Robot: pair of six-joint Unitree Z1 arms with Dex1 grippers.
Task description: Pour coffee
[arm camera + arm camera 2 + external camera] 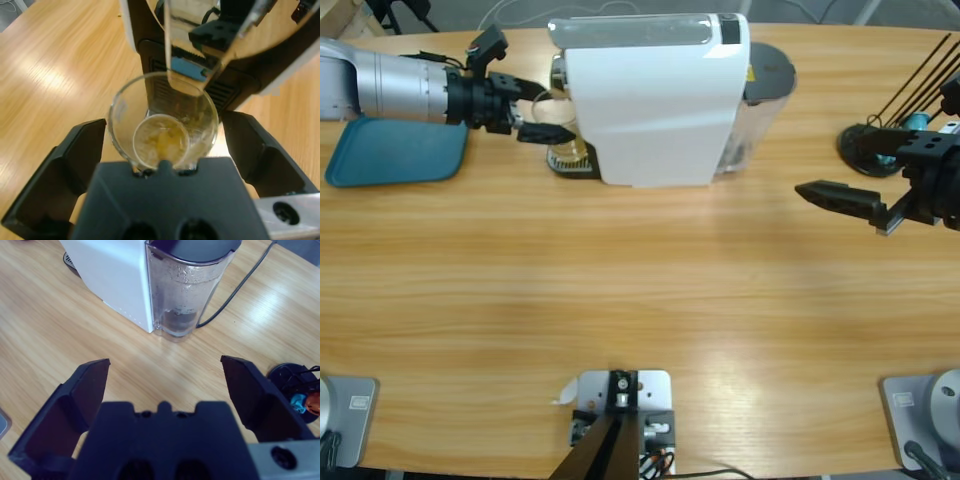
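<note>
A: Start with the big things. What's on the table (pixel 640 290)?

B: A white capsule coffee machine (pixel 650 100) at the far middle, its clear water tank (pixel 187 290) on the right side with a cable trailing off. A teal tray (pixel 395 152) lies at the far left, and a black wire capsule stand (pixel 880 140) sits near the right edge, with a blue and an orange capsule showing at its foot.

A: And the arms?

B: The left arm (pixel 380 82) reaches in from the left edge. Its end effector (pixel 535 112) is spread wide, one jaw on each side of a clear glass cup (pixel 162 122) — neither jaw appears to touch it yet. The right end effector (pixel 845 203) hangs wide open and empty, well apart from the machine.

A: Where's the coffee?

B: The coffee (pixel 161 142) is a shallow amber layer at the bottom of that cup, which stands on the drip tray under the machine's spout (pixel 187 60).

A: So which step?

B: Judging by this, the grasp — brewing looks done. Next the jaws need to close evenly on the cup, then draw it out level from under the spout without tipping.
</note>
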